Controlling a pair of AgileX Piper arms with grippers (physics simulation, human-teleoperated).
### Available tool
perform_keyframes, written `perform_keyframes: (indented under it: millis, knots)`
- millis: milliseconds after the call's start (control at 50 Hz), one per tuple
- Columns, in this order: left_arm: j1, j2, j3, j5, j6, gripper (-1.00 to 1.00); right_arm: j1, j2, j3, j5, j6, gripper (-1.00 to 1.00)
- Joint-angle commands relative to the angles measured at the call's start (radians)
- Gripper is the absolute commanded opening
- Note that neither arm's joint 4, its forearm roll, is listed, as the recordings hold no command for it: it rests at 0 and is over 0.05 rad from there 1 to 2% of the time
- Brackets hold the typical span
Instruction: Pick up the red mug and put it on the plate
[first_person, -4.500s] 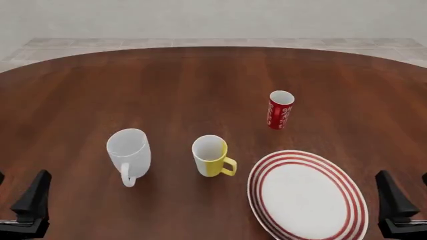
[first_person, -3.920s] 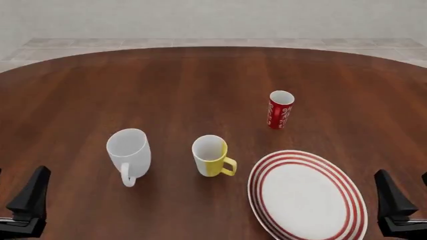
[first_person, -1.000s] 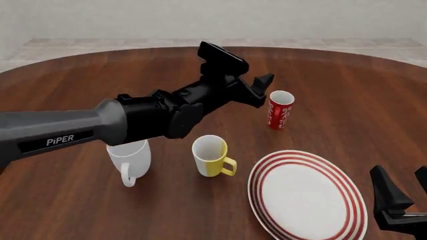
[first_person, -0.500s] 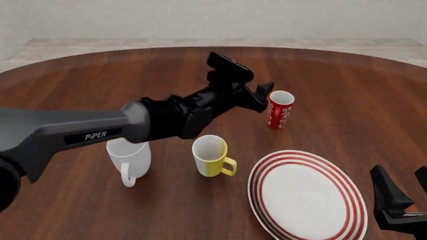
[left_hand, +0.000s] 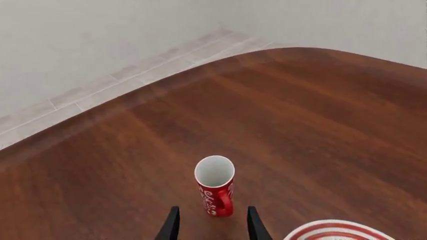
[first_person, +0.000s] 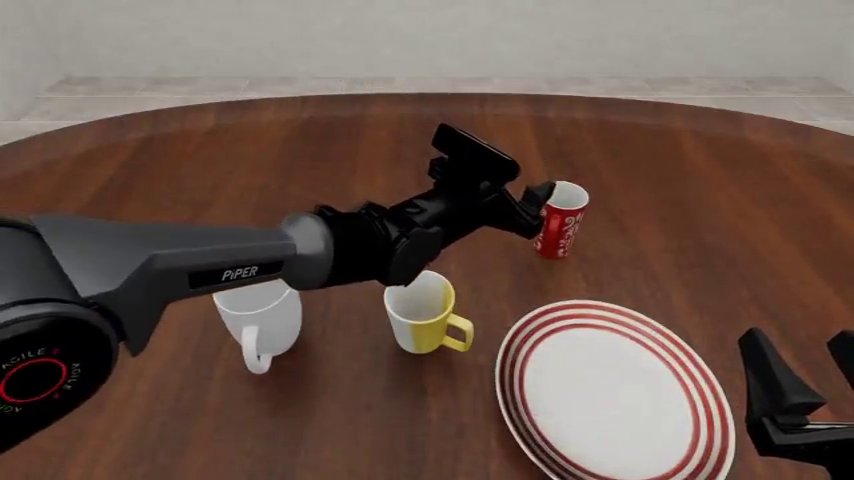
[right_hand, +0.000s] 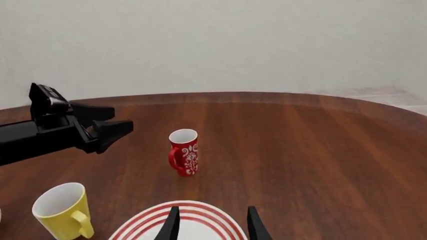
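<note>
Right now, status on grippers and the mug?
Left gripper open, closing in on red mug, no contact. Right gripper open, parked. Mug upright, off the plate. Path clear.

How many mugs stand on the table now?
3: the red mug by the left gripper, the yellow mug beside the plate, the white mug, partly hidden under the arm.

Since the start we have swung our left gripper (first_person: 531, 205) out from the near edge, its open fingertips (left_hand: 171, 226) now just short of the red mug (first_person: 562, 220).
</note>
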Motion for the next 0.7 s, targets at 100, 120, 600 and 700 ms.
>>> perform_keyframes:
  millis: [100,120,600,700]
  knots:
    - [-0.007,0.043,-0.031,0.000,0.005,1.00,0.002,-0.012,0.000,0.010,-0.002,1.00]
    - [-0.011,0.047,-0.037,0.002,0.005,1.00,0.002,-0.011,0.000,0.009,-0.002,1.00]
    - [-0.005,0.152,-0.107,-0.012,0.026,1.00,0.001,0.003,-0.001,-0.005,0.010,1.00]
    - [-0.004,0.169,-0.120,-0.015,0.029,1.00,0.002,0.013,-0.001,-0.015,0.009,1.00]
